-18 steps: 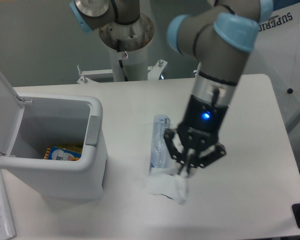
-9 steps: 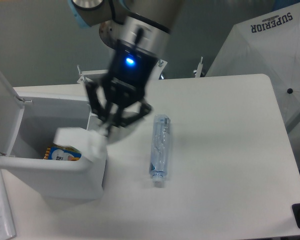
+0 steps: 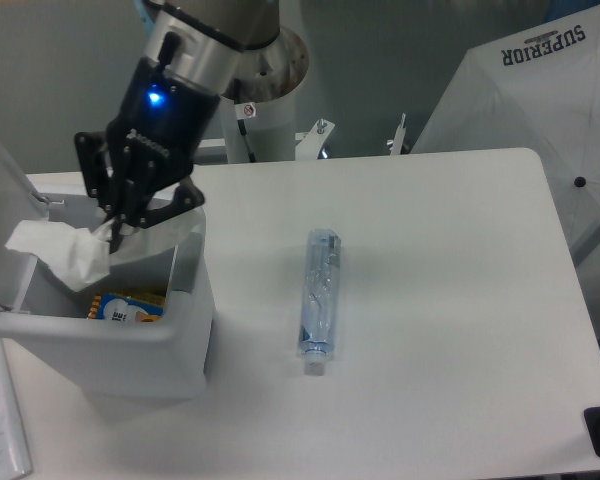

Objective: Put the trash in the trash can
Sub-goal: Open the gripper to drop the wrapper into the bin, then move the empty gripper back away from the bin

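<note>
Wrapper (image 3: 60, 253) in jaws, over trash can (image 3: 130, 335)

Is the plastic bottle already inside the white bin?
No, the bottle lies on the table, to the right of the bin.

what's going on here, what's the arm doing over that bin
The arm's gripper has its jaws pinched on a crumpled wrapper and holds it over the open white trash can, not yet released. Inside the can lies a yellow and blue package. The clear plastic bottle lies on its side on the table, untouched, well to the right of the can.
</note>
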### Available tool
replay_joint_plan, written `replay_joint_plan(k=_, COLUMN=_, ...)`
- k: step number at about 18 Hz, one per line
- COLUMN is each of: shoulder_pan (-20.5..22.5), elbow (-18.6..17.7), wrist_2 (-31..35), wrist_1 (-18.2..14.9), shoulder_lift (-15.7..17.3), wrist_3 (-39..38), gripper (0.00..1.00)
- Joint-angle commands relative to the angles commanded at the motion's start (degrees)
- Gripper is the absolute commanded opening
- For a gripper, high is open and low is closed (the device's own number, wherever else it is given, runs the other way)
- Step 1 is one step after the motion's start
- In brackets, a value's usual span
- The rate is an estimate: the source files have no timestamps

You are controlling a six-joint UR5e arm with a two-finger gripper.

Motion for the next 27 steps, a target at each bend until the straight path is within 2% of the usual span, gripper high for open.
replay_joint_plan(k=5, shoulder_pan=0.3, elbow=-3.1, wrist_2=0.3, wrist_1=0.2, shoulder_lift=1.9, wrist_3=0.3, gripper=1.00)
replay_joint_plan(k=7, shoulder_pan=0.5, elbow=-2.6, wrist_2=0.5, wrist_1=0.0, shoulder_lift=1.4, wrist_3=1.1, gripper=1.00)
replay_joint_plan(k=8, shoulder_pan=1.2, elbow=-2.1, wrist_2=0.5, wrist_1=0.1, shoulder_lift=1.2, wrist_3=1.2, gripper=1.00)
replay_joint_plan(k=10, shoulder_pan=5.3, elbow=-1.0, wrist_2=0.5, wrist_1=0.1, shoulder_lift=0.4, wrist_3=1.4, gripper=1.00)
replay_joint_plan(k=14, shoulder_pan=13.2, elbow=3.0, wrist_2=0.6, wrist_1=0.3, shoulder_lift=-6.2, wrist_3=2.1, gripper=1.00)
replay_joint_plan(k=18, shoulder_pan=19.7, elbow=4.2, wrist_2=2.4, wrist_1=0.3, shoulder_lift=-12.6, wrist_3=13.9, gripper=1.00)
replay_joint_plan(k=22, shoulder_pan=23.5, elbow=6.1, wrist_2=13.2, wrist_1=0.2, shoulder_lift=-16.7, wrist_3=25.6, gripper=1.00)
replay_joint_plan(k=25, shoulder_pan=23.9, elbow=8.6, wrist_2=23.5, wrist_1=-0.6, shoulder_lift=-19.6, wrist_3=27.2, gripper=1.00)
replay_joint_plan(k=27, shoulder_pan=23.8, elbow=9.3, wrist_2=26.6, wrist_1=-0.6, shoulder_lift=-21.5, wrist_3=31.3, gripper=1.00)
